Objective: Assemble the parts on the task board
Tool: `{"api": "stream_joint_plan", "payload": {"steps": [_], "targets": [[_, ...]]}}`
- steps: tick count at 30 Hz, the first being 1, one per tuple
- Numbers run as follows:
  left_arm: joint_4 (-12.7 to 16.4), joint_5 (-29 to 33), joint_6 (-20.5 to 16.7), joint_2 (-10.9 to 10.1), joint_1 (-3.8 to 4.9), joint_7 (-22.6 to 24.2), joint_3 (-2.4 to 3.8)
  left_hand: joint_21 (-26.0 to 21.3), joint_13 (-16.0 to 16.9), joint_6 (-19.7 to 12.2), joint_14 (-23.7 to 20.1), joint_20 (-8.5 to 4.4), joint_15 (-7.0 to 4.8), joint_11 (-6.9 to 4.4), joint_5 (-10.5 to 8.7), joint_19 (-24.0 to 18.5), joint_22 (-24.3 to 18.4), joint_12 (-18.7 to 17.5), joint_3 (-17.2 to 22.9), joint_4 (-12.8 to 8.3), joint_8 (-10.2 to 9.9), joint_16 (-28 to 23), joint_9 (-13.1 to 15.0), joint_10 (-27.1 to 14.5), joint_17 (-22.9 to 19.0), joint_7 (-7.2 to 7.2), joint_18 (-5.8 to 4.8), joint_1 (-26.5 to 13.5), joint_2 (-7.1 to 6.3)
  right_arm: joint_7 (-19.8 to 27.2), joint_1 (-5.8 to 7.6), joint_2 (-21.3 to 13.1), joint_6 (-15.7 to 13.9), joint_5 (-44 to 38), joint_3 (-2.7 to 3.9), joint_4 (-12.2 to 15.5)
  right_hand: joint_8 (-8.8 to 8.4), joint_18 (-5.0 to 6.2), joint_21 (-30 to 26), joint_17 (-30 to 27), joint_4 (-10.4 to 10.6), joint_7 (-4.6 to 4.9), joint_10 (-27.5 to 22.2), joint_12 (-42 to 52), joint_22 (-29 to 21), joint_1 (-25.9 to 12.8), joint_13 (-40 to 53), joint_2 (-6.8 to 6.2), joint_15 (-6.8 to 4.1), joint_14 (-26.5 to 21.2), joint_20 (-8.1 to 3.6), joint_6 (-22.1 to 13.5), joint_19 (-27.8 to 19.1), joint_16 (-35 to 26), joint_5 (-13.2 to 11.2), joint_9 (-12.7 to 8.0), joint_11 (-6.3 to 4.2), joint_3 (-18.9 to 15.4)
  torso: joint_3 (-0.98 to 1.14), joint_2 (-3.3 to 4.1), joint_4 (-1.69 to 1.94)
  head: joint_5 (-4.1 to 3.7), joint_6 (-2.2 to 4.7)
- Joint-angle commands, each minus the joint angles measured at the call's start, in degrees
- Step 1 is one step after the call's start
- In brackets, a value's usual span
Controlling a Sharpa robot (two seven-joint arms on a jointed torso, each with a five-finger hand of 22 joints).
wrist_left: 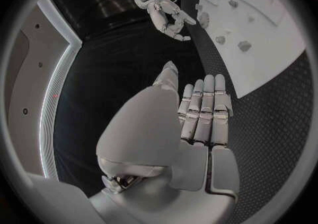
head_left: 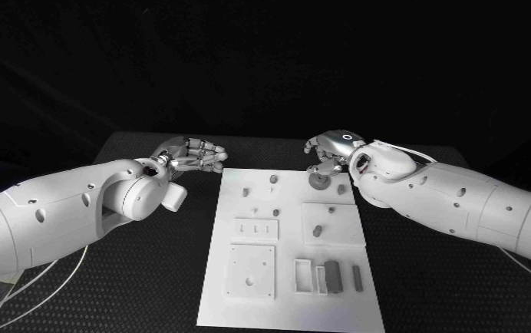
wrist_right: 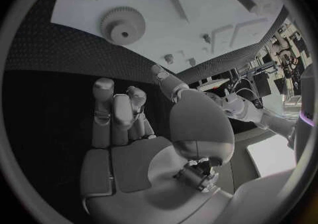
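Head view, board: I am looking down at the white task board (head_left: pixel 290 252), a flat matte plate on the black table (head_left: pixel 144 272), carrying small grey parts and square recessed plates.
Head view, gear: a round grey gear (head_left: pixel 320 181) is lying on the board's far edge, just below the right hand (head_left: pixel 332 151).
Head view, left hand: the left hand (head_left: pixel 195 154) is hovering off the board's far left corner, silver fingers held out nearly straight, holding nothing.
Left wrist view: I am seeing the left hand's fingers (wrist_left: pixel 206 110) lying straight and close together over the dimpled black mat, empty, the board beside them.
Right wrist view: the right hand's fingers (wrist_right: pixel 119 112) are bending inward, gripping nothing; the toothed gear (wrist_right: pixel 122 24) is sitting flat on the board beyond the fingertips, apart from them.
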Motion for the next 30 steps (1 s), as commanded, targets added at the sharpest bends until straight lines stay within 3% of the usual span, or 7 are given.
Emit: {"api": "stream_joint_plan", "payload": {"steps": [1, 6, 13, 17, 20, 23, 30], "targets": [[0.4, -0.1, 0.6, -0.2, 0.12, 1.7, 0.06, -0.4, -0.1, -0.1, 0.5, 0.08, 0.09, -0.25, 0.0, 0.4, -0.1, -0.3, -0.2, 0.0, -0.2, -0.3, 0.0, 0.0, 0.1, -0.05, 0.21, -0.5, 0.11, 0.9, -0.02, -1.1, 4.5, 2.1, -0.05, 0.9, 0.41, 3.65, -0.2, 0.0, 0.2, -0.04, -0.1, 0.3, 1.0, 0.1, -0.1, -0.21, -0.26, 0.0, -0.18, 0.6, 0.1, 0.2, 0.0, 0.1, -0.45, 0.0, 0.14, 0.06, -0.6, 0.08, 0.36], [0.4, -0.2, 2.6, -0.4, 0.11, 4.1, 0.1, -0.5, 0.0, 0.0, 0.5, 0.13, 0.14, 0.07, 0.0, 0.3, -0.1, -0.2, -0.3, 0.0, -0.3, -0.6, -0.1, 0.6, 0.2, 0.24, 0.19, -0.7, 0.1, 2.2, -0.03, -1.9, 7.4, 2.9, -0.05, 0.2, 0.64, 3.65, -0.2, -0.6, 0.6, -0.21, -0.2, 0.2, 1.0, -0.5, -0.2, -1.06, -0.42, -0.3, -0.1, 1.1, -0.1, 0.0, 0.0, 0.1, -0.61, -0.3, 0.41, 0.24, -0.96, 0.32, 0.59], [0.5, -0.2, 5.1, -0.4, 0.11, 3.9, 0.09, -2.1, -0.8, -3.2, -2.4, 1.14, 1.35, 2.17, -0.03, -2.1, -0.7, -2.1, -1.2, 0.1, -2.0, -2.9, -0.8, -1.8, 0.1, 2.77, -0.26, -6.7, -0.82, 2.4, -0.04, -1.9, 8.2, 3.2, -0.06, -1.4, 0.44, 3.65, -0.5, -1.8, 1.1, -0.23, -0.6, -0.1, 0.9, -0.8, -0.4, -1.58, -0.45, -1.2, 0.02, 0.8, -0.5, -0.5, 0.0, 0.0, -0.63, -0.1, 0.23, 0.17, -0.6, -0.27, 0.49], [0.8, -0.2, 5.9, -0.4, 0.1, 3.8, 0.09, -5.2, -1.7, -5.2, -6.3, 2.99, 3.18, 3.37, 0.01, -7.6, -1.8, -3.9, 0.5, 0.1, -2.8, -5.7, -1.0, -4.7, -0.8, 2.78, -1.49, -11.8, -0.93, 2.5, -0.05, -1.3, 8.4, 3.4, -0.06, -2.6, 0.46, 3.65, -0.5, -1.7, 1.2, -0.24, -0.6, -0.1, 0.9, -0.8, -0.4, -1.5, -0.45, -1.2, 0.03, 0.8, -0.5, -0.5, 0.0, 0.0, -0.64, 0.0, 0.18, 0.2, -0.61, -0.38, 0.52], [0.9, -0.2, 6.1, -0.3, 0.1, 3.6, 0.09, -6.6, -2.0, -6.8, -8.4, 3.89, 4.09, 3.86, 0.08, -10.5, -2.0, -4.3, 4.0, 0.0, -3.2, -7.3, -1.0, -6.6, -1.4, 2.56, -2.06, -14.0, -2.43, 2.7, -0.11, -0.6, 8.7, 3.4, -0.06, -3.6, 0.46, 3.65, -0.5, -1.6, 1.2, -0.24, -0.6, -0.1, 0.9, -0.8, -0.4, -1.44, -0.46, -1.2, 0.03, 0.8, -0.5, -0.4, 0.0, 0.0, -0.64, 0.0, 0.19, 0.24, -0.65, -0.32, 0.48], [0.8, -0.2, 6.2, -0.3, 0.1, 3.5, 0.09, -6.4, -1.9, -7.4, -8.4, 4.05, 4.18, 4.04, 0.04, -10.8, -1.4, -4.2, 6.7, 0.1, -2.9, -7.5, -0.7, -7.2, -1.3, 2.88, -1.84, -15.0, -3.52, 2.9, -0.3, -0.2, 9.2, 3.5, -0.08, -4.3, 0.47, 3.65, -0.5, -1.6, 1.3, -0.25, -0.6, 0.0, 0.9, -0.8, -0.4, -1.33, -0.46, -1.1, 0.03, 0.9, -0.5, -0.4, 0.0, 0.0, -0.65, 0.0, 0.12, 0.18, -0.57, -0.41, 0.34], [0.8, -0.2, 6.0, -0.3, 0.1, 3.4, 0.09, -6.0, -1.8, -7.3, -8.2, 3.94, 4.09, 4.14, 0.04, -10.4, -1.0, -4.0, 7.7, 0.0, -2.6, -7.4, -0.5, -7.2, -1.1, 3.43, -1.46, -15.0, -3.62, 3.5, -1.39, 0.8, 9.8, 4.2, -0.14, -5.5, 0.61, 3.65, -0.5, -1.4, 1.5, -0.31, -0.6, 0.0, 1.0, -1.1, -0.4, -0.82, -0.51, -1.1, 0.07, 1.1, -0.5, -0.3, 0.0, 0.1, -0.71, -0.1, 0.07, 0.21, -0.56, -0.33, 0.08]]}}
